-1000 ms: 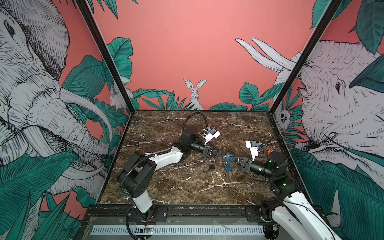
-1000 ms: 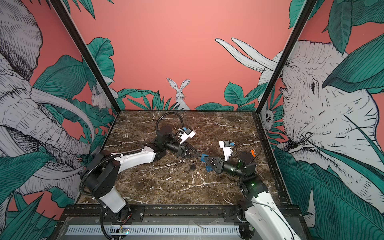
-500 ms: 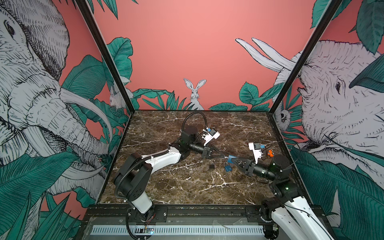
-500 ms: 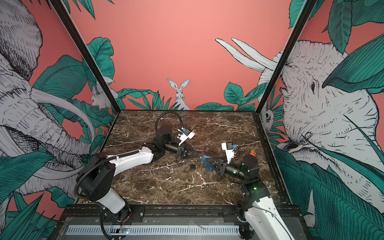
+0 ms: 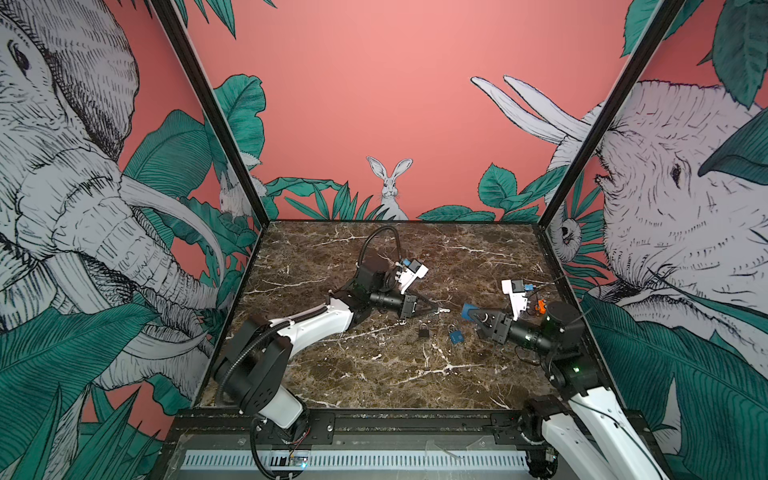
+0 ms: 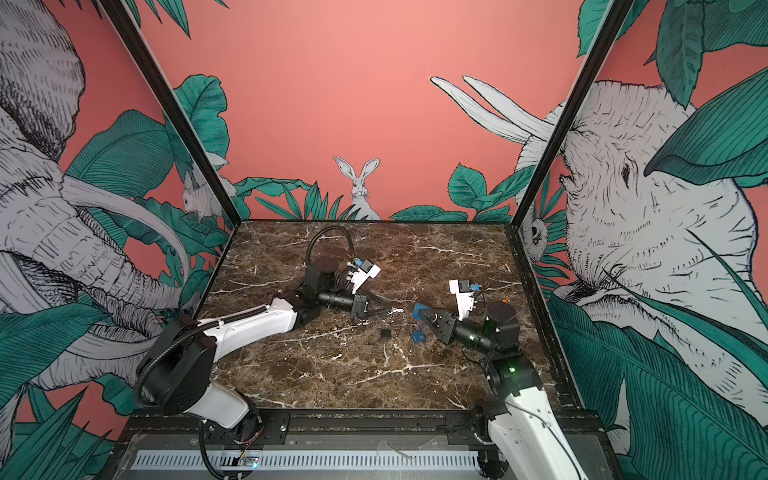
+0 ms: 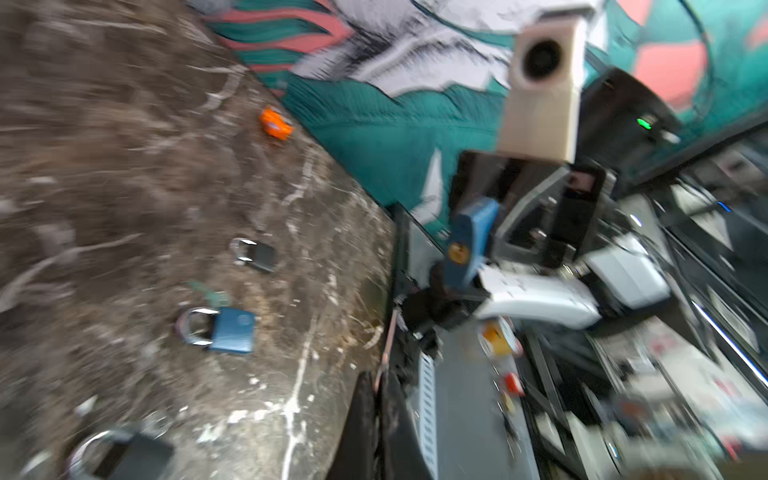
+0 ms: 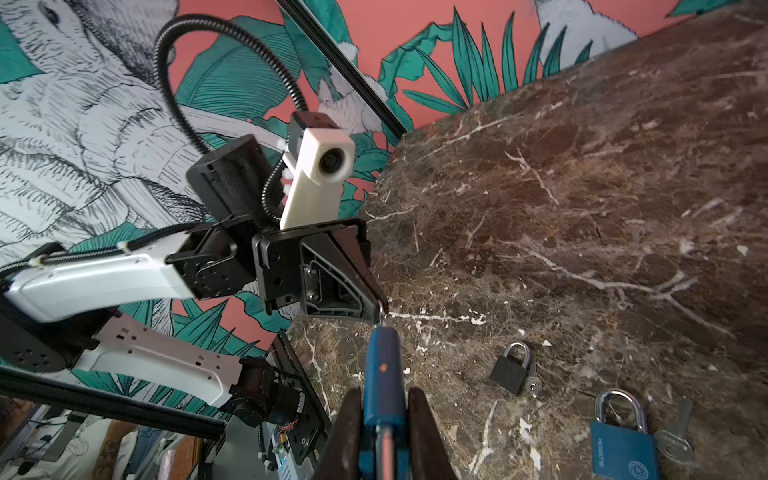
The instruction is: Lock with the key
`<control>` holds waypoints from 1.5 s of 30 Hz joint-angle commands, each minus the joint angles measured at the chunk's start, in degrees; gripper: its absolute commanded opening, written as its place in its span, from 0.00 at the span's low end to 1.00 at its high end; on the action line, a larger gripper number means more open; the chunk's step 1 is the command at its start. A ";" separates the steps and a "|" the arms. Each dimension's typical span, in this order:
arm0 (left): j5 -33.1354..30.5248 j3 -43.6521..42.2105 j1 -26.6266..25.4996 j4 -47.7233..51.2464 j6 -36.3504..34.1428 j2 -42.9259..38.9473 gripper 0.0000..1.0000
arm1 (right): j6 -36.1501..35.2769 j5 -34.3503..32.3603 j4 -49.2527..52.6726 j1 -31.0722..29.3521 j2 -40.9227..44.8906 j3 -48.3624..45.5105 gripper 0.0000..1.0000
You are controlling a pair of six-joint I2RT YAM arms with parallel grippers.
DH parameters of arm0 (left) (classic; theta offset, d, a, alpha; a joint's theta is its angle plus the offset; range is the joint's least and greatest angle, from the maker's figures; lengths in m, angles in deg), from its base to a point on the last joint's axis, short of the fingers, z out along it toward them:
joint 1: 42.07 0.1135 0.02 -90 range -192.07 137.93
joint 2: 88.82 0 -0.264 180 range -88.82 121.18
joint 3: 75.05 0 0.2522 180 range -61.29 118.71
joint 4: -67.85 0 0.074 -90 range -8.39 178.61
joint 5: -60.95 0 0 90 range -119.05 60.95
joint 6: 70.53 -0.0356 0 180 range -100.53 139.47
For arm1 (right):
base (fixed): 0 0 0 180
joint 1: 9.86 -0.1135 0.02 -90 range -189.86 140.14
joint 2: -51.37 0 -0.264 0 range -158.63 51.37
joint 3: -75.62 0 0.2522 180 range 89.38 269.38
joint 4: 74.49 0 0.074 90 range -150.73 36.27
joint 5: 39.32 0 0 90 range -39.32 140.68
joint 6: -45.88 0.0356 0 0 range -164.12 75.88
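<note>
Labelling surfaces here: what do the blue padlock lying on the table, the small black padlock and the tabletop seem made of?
Loose blue padlock: matte blue body with stamped emblem, probably coated metal; shackle glints like polished steel. Black padlock: matte black body, material unclear; shiny silvery shackle. Tabletop: brown marble look, white veins; stone or print, cannot tell.

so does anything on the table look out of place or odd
One thing: a small orange item lies alone by the table's right edge, near the right arm, apart from the black padlock and blue padlock lying mid-table. Nothing looks spilled or broken.
</note>
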 commanded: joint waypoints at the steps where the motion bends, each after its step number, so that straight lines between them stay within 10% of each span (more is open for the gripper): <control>1: -29.92 -11.14 0.62 -4.14 13.55 -7.48 0.00 | -1.96 -2.00 2.53 0.07 -4.82 3.41 0.00; 6: -45.60 -20.87 0.22 -9.95 24.85 -13.33 0.00 | 3.13 -6.39 0.07 -2.04 -11.28 5.18 0.00; 15: -50.73 -24.22 0.34 -10.18 27.23 -11.81 0.00 | -3.83 -3.51 0.76 -11.15 -27.00 13.23 0.00; 45: -48.03 -31.31 0.41 -23.65 37.85 1.85 0.01 | -36.24 2.53 34.34 -22.37 -72.24 49.36 0.00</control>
